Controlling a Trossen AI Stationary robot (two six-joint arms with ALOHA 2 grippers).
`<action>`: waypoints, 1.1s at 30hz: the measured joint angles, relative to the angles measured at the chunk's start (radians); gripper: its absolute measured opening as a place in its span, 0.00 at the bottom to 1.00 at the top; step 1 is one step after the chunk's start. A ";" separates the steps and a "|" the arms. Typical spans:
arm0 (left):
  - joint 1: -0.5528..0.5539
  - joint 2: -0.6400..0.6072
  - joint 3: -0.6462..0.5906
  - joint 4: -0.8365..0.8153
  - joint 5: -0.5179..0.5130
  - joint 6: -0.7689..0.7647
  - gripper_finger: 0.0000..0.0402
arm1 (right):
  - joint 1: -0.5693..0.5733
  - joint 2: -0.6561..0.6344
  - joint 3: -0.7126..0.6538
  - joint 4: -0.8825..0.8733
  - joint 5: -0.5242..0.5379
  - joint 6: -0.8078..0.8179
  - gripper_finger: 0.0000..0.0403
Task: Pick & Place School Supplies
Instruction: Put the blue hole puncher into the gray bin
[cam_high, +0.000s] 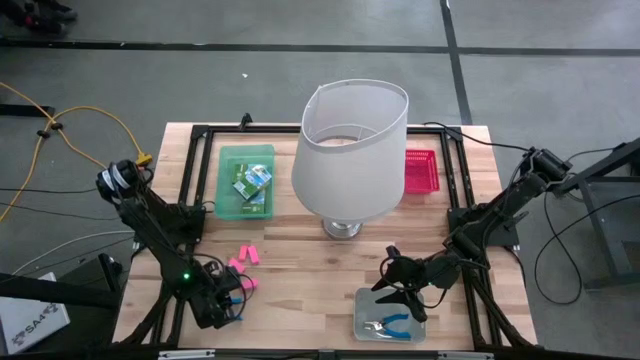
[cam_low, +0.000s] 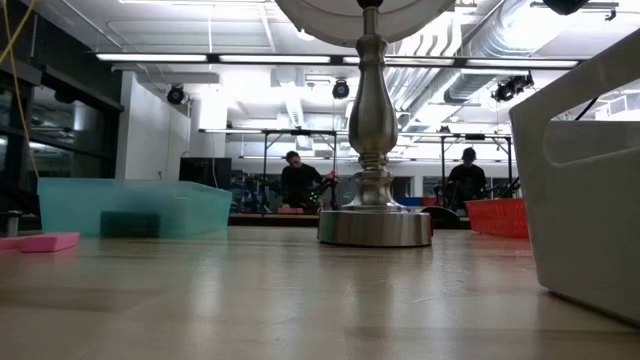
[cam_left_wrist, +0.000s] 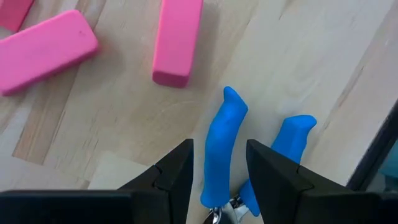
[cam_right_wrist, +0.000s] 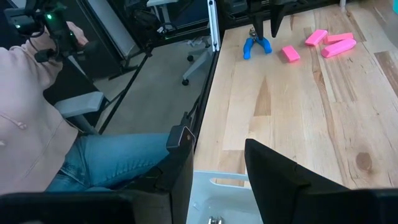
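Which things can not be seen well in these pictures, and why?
- Left gripper straddles one handle of the blue-handled pliers-like tool; contact unclear, tool's head cut off by the left wrist picture's edge.
- Small printed boxes in the green tray: print too small, high view.
- Low view: no gripper shows.

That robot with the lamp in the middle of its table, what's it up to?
It is sorting school supplies. The left gripper is down at the near left of the table, its jaws set around one blue handle of a pair of pliers, with pink erasers lying loose beside it. The right gripper hangs open over the clear grey tray, which already holds another blue-handled pair. Small printed boxes sit in the green tray.
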 joint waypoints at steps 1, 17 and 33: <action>0.000 0.006 0.000 0.000 0.004 0.000 0.35 | 0.000 0.000 0.000 0.000 0.000 0.000 0.34; 0.000 0.087 0.001 0.015 0.087 -0.016 0.35 | 0.000 0.000 0.000 0.000 0.000 0.000 0.34; -0.004 0.088 0.000 0.007 0.113 0.010 0.25 | 0.000 0.000 0.000 0.000 -0.003 0.000 0.34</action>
